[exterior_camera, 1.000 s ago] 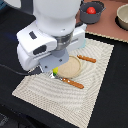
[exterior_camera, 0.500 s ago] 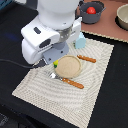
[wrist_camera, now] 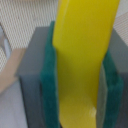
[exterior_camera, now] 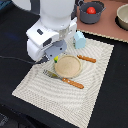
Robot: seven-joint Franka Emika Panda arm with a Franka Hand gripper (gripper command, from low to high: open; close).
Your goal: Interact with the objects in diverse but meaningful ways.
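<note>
- I see the dark grey two-handled pot at the far edge of the exterior view, on a tan surface beyond the mat; the red tomato sits inside it
- A second, pale bowl is cut off at the exterior view's right edge; I cannot tell what it holds
- A round tan plate lies on the striped placemat with nothing on it, a fork with an orange handle just in front of it and a knife with an orange handle on its far right side
- The pale blue-white carton stands upright on the mat's far edge, just beside the white arm
- My wrist view is filled by the yellow banana — its long axis runs along the fingers, lying between the two green pads
- The gripper is clenched on the banana, both pads pressed against its sides
- In the exterior view only a small yellow tip shows under the arm, at the plate's far-left rim
- Compared with half a second ago, the arm has shifted toward the exterior view's far side and lower over the mat — the carton, plate, fork and knife lie where they did
</note>
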